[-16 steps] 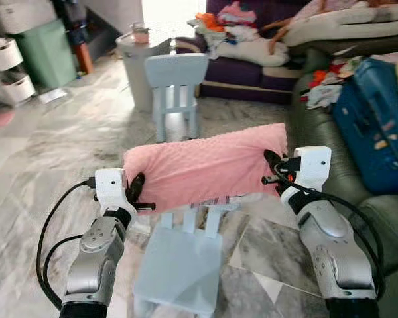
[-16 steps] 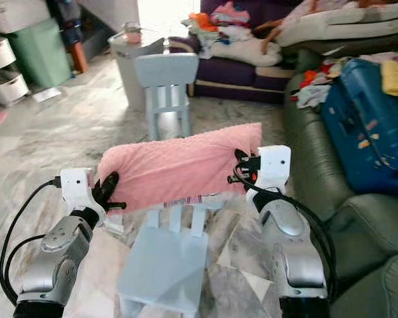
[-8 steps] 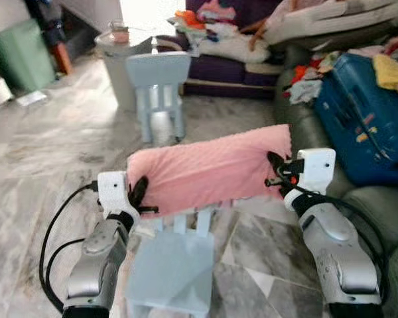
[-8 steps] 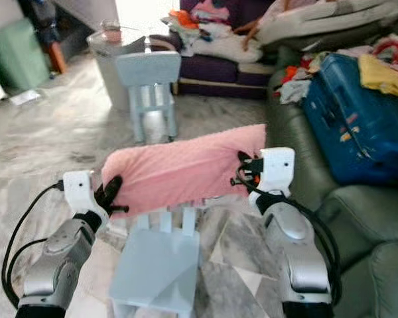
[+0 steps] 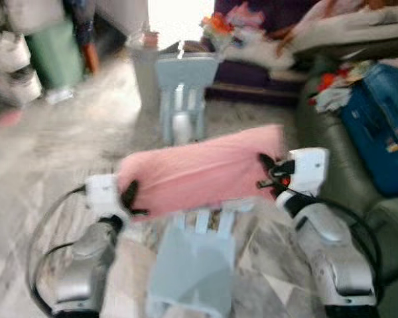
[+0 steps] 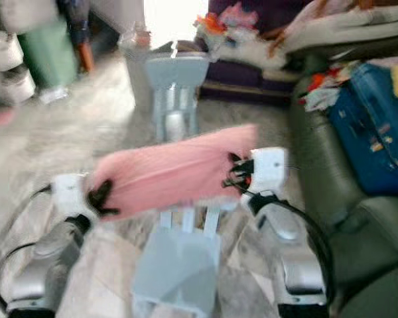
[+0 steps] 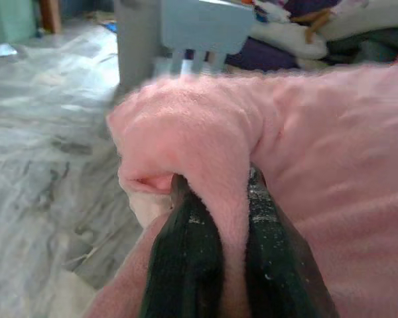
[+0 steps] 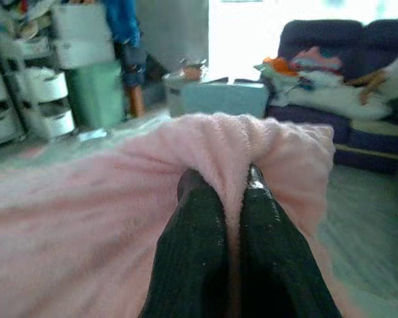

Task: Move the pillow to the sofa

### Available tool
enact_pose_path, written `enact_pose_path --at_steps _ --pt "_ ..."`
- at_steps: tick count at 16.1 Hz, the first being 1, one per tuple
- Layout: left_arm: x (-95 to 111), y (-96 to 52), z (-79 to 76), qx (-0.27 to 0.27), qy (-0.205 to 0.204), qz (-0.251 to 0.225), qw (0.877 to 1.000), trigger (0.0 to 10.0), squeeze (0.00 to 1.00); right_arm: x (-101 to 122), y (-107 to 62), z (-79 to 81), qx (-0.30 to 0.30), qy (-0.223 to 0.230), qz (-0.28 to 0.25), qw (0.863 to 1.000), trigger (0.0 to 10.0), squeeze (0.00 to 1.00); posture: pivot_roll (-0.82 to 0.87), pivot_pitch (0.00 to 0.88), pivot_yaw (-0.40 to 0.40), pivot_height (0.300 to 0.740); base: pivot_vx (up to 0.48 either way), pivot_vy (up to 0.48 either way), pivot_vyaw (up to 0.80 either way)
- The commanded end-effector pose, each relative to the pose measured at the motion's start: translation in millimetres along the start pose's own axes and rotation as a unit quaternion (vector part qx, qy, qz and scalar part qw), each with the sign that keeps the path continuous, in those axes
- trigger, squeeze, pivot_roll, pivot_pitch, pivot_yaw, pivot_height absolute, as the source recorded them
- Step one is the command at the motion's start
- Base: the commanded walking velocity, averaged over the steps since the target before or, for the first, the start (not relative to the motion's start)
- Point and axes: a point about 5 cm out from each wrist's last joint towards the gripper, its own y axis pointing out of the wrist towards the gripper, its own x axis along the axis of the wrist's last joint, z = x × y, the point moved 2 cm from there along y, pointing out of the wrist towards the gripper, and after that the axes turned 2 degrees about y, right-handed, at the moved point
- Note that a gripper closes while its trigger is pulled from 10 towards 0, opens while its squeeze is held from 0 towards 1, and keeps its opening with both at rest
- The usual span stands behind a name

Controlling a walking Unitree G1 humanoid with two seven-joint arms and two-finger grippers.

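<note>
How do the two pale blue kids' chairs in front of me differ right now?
The near chair stands right under the pink pillow, its backrest top hidden behind it; the far chair stands in the open with its backrest fully visible. The near chair looks larger in view, being closer. Its seat is in view; the far chair shows mostly back and legs. Both are the same pale blue, slatted and upright.
</note>
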Motion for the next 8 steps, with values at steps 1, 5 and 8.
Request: enact_pose_path --at_steps 1,5,8 --pt "2.9 3.4 -11.5 -0.020 0.003 -0.005 1.000 10.0 0.00 6.8 -3.3 -11.0 -0.023 -0.006 -0.010 1.000 10.0 0.00 -0.16 0.000 0.004 0.740 0.000 0.480 0.00" --pt "3.1 3.7 -9.2 -0.016 0.014 -0.005 1.000 10.0 0.00 7.5 -2.2 -10.6 -0.023 -0.007 -0.010 1.000 10.0 0.00 -0.15 0.000 0.006 0.740 0.000 0.480 0.00" --pt "3.1 3.6 -7.7 -0.014 0.021 -0.003 1.000 10.0 0.00 7.3 -1.8 -9.6 -0.024 -0.005 -0.010 1.000 10.0 0.00 -0.15 0.000 0.011 0.740 0.000 0.320 0.00"
